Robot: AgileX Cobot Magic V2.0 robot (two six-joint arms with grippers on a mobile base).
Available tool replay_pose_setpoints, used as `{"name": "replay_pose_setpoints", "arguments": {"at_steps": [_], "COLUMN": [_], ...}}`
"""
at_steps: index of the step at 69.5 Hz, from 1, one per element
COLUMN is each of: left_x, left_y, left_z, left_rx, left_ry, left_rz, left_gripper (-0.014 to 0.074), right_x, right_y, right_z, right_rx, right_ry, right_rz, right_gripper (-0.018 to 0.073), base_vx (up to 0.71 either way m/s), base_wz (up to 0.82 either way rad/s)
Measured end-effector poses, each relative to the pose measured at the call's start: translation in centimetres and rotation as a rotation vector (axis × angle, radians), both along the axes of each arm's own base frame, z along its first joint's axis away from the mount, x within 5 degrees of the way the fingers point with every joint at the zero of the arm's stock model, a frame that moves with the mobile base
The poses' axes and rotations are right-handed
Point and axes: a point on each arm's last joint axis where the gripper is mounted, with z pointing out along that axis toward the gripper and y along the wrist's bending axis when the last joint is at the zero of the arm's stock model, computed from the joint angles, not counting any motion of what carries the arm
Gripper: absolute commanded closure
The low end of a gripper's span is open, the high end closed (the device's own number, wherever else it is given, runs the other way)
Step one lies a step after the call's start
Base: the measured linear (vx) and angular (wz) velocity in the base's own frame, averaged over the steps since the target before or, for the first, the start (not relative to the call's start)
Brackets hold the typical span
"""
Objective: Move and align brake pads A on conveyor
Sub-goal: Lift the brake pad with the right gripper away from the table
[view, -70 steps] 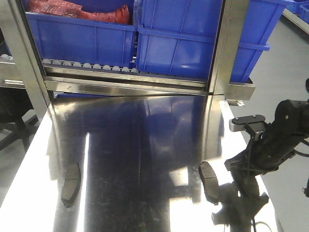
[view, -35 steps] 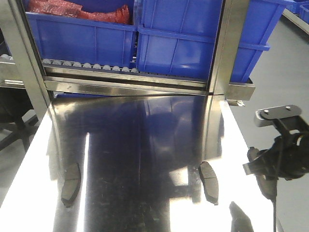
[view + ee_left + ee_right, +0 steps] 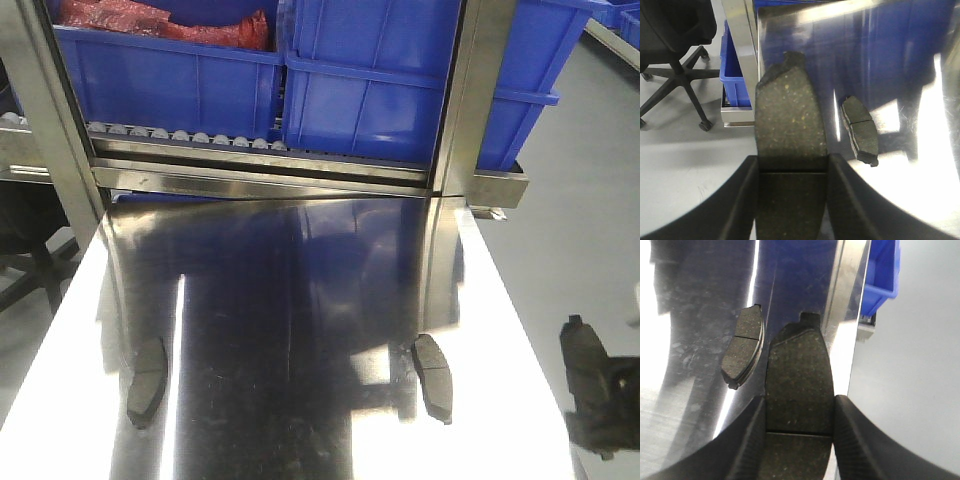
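Note:
Two dark grey brake pads lie on the shiny steel tabletop (image 3: 300, 300), one at the left (image 3: 145, 380) and one at the right (image 3: 432, 378). My left gripper (image 3: 792, 166) is shut on a third pad (image 3: 789, 125), held over the table's left edge. The left table pad (image 3: 860, 131) lies just to its right. My right gripper (image 3: 800, 407) is shut on a fourth pad (image 3: 799, 372), held over the table's right edge, beside the right table pad (image 3: 744, 347). That held pad shows at the front view's lower right (image 3: 590, 400). The conveyor is behind the tabletop.
Blue bins (image 3: 370, 90) stand on a roller track (image 3: 180, 135) behind the tabletop, one holding red parts (image 3: 150, 20). Steel frame posts (image 3: 465, 100) rise at the back. A black office chair (image 3: 675, 50) stands on the grey floor to the left.
The right arm has drawn back from beside the right table pad to the lower right, almost out of the front view. The two pads on the table have not moved.

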Motion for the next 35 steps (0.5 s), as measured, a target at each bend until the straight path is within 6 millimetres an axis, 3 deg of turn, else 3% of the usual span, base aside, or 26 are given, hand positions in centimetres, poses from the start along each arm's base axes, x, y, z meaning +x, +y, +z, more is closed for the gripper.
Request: {"name": "replay_pose_setpoints", "arguments": {"at_steps": [17,35], "left_x": [0.0,0.0], "left_y": [0.0,0.0], "left_z": [0.0,0.0], "left_rx": [0.000,0.000], "left_ry": [0.000,0.000], "left_rz": [0.000,0.000], "left_gripper": [0.0475,0.0475], "right_x": [-3.5,-4.1], "right_y": [-0.3,-0.4], "right_z": [-0.6,-0.2], "right_rx": [0.009,0.012], "right_ry": [-0.112,-0.174], "right_rz": [-0.002,-0.005], "right_gripper": [0.0490,0.0490], "base_vx": [0.00,0.00], "base_wz": [0.00,0.00]}}
